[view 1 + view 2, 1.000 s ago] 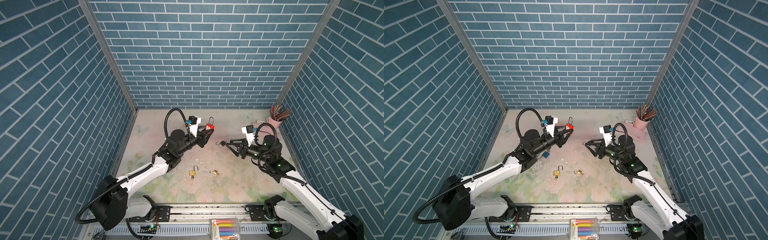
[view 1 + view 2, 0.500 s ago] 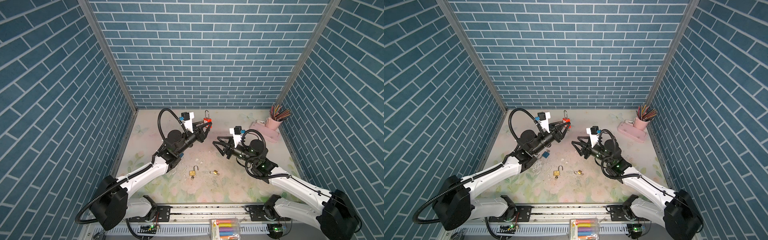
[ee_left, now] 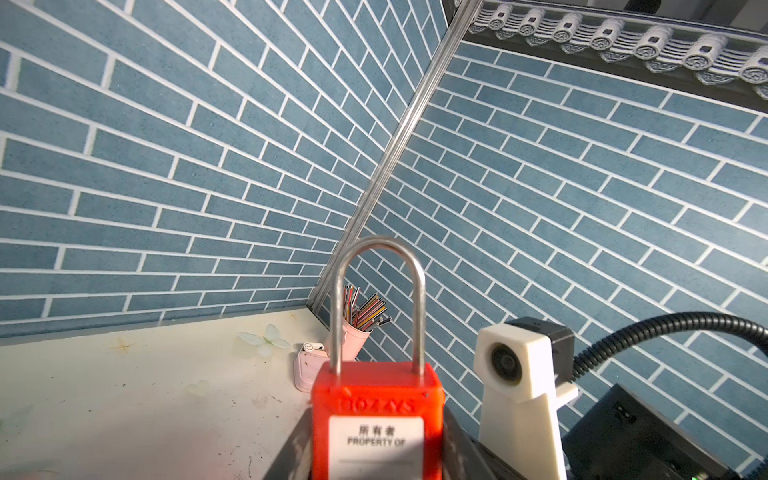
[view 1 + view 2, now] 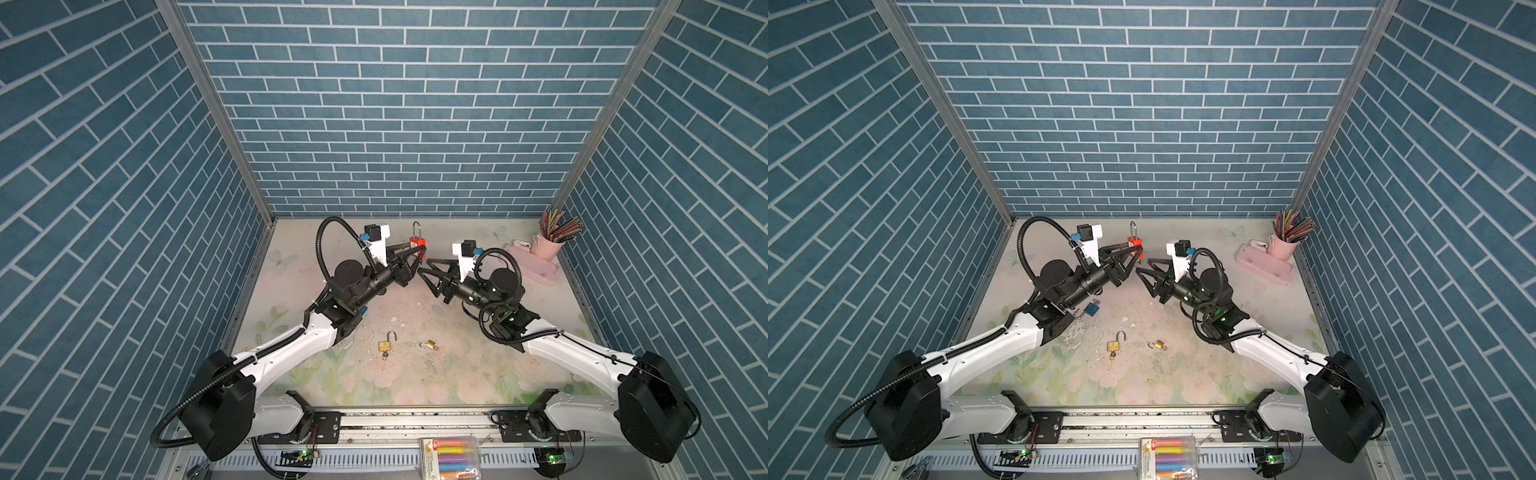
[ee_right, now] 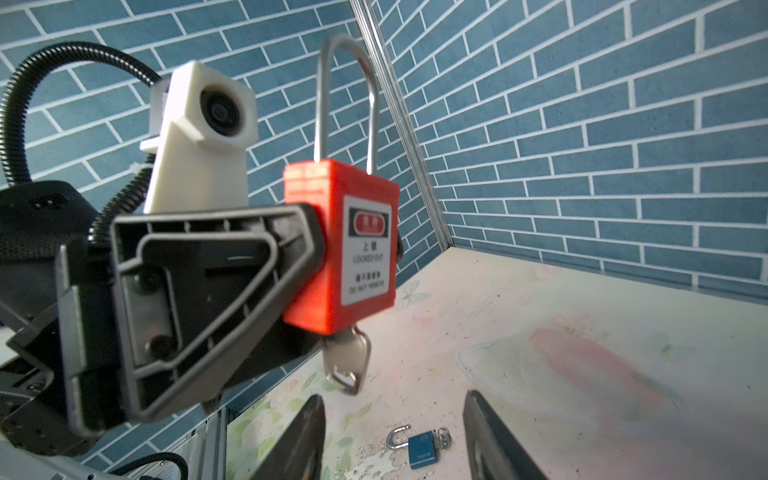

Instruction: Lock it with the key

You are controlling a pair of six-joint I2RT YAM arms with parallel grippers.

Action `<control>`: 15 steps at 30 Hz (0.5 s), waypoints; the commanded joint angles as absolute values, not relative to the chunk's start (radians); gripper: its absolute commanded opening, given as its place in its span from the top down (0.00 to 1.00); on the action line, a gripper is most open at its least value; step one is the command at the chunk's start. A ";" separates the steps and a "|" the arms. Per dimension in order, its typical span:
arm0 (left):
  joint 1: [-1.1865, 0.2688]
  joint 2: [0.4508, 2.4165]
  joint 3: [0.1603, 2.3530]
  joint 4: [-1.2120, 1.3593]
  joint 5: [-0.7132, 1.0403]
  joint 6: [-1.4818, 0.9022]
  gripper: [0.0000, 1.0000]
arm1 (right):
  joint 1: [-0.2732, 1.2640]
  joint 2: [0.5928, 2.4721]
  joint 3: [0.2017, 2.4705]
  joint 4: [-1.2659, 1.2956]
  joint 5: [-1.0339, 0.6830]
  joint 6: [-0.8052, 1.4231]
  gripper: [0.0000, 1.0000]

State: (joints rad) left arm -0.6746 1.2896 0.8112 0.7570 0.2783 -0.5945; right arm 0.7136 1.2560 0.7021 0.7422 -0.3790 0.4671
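A red padlock point(image 4: 417, 243) point(image 4: 1133, 243) with a tall steel shackle is held upright above the table, and my left gripper point(image 4: 417, 252) point(image 4: 1136, 252) is shut on its body. In the left wrist view the padlock point(image 3: 376, 424) fills the space between the jaws. The right wrist view shows the padlock point(image 5: 345, 245) from its label side. A silver key point(image 5: 348, 361) hangs from its underside. My right gripper point(image 4: 424, 266) point(image 5: 392, 397) is open, just short of the key and a little below it, touching nothing.
On the table lie a brass padlock point(image 4: 385, 344) with its shackle open, a smaller brass padlock point(image 4: 430, 344) and a blue padlock point(image 4: 1091, 308) point(image 5: 422, 446). A pink cup of pencils point(image 4: 548, 245) and a pink case point(image 4: 534, 266) stand at the back right.
My right gripper has swung left and up to just beside the red padlock. My left gripper has kept the padlock raised in nearly the same place.
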 commanded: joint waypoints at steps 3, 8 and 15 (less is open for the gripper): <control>-0.672 1.293 0.831 0.810 0.298 -0.591 0.92 | 0.716 1.285 0.748 0.783 -0.411 0.487 0.48; -0.672 1.293 0.831 0.813 0.299 -0.592 0.92 | 0.717 1.308 0.772 0.780 -0.434 0.503 0.53; -0.672 1.295 0.830 0.808 0.294 -0.593 0.92 | 0.717 1.322 0.788 0.770 -0.442 0.520 0.69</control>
